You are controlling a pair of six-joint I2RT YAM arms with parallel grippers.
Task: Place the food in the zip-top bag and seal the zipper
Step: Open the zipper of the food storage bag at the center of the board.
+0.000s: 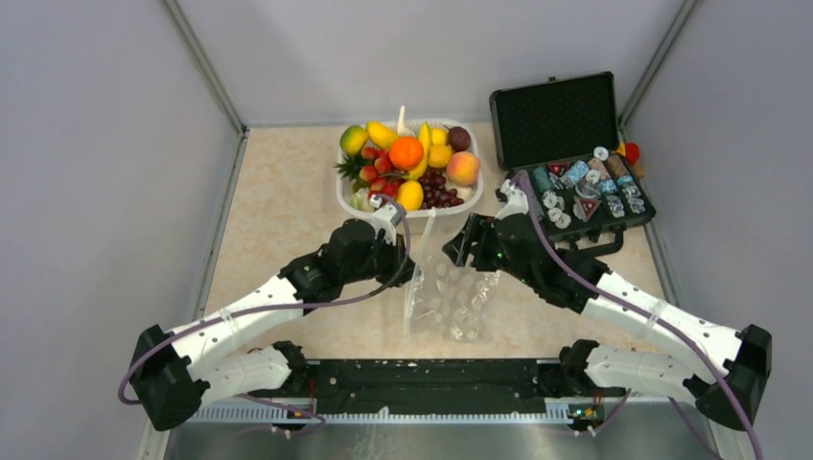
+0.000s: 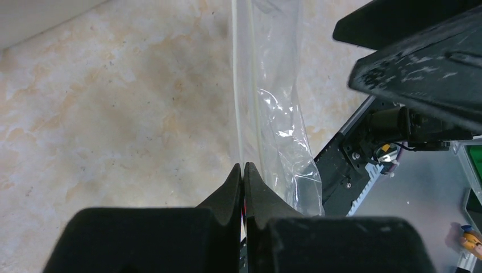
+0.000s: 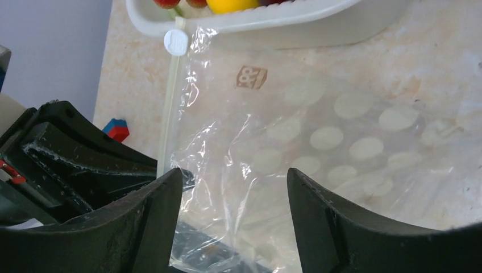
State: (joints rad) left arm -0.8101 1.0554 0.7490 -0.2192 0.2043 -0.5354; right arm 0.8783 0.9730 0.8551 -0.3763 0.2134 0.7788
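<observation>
Left gripper point(image 2: 243, 170): fingers pressed together on the zipper point(image 2: 237, 85) — the thin whitish strip runs straight away from the tips.
Right gripper point(image 3: 233, 176): jaws wide apart and holding nothing, hovering just over the zip-top bag point(image 3: 318, 142).
Zip-top bag: clear and crinkled with white dots. It is held up above the desk point(image 1: 278, 220) between the two grippers, on the near side of the white tub point(image 1: 476, 195).
Zipper: runs along the bag's left edge in the top view. Its round white slider point(image 3: 175, 41) sits at the far end, just beside the tub wall.
White tub: beyond the bag, holding all the food — orange point(image 1: 406, 151), peach point(image 1: 463, 168), grapes point(image 1: 439, 190), banana point(image 1: 423, 142) and strawberries point(image 1: 377, 169) among it.
Black case point(image 1: 556, 120): far right, with its lid standing open and small round chips point(image 1: 587, 187) inside.
</observation>
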